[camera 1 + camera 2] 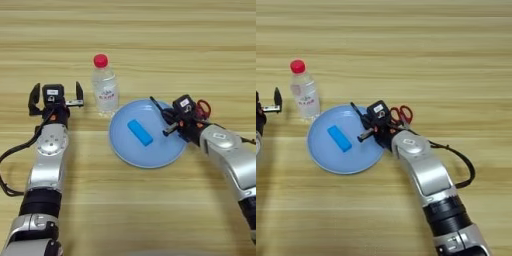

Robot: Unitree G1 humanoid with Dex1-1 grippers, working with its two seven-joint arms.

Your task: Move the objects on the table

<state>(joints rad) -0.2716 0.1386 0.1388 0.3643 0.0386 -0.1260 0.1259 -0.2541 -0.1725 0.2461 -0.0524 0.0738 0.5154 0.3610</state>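
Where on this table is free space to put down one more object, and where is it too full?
Bare wood lies beyond the bottle, and on the near side of the plate between both arms. It is crowded at the plate's right rim, where the right gripper, black stick and scissors meet. The left gripper stands open left of the bottle.

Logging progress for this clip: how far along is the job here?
Looks done: the blue block lies on the plate. In hand: the right gripper, at the plate's right rim, appears to hold the thin black stick, which points out over the plate and is not set down yet. The left gripper is open beside the bottle, holding nothing. Red-handled scissors lie behind the right gripper.
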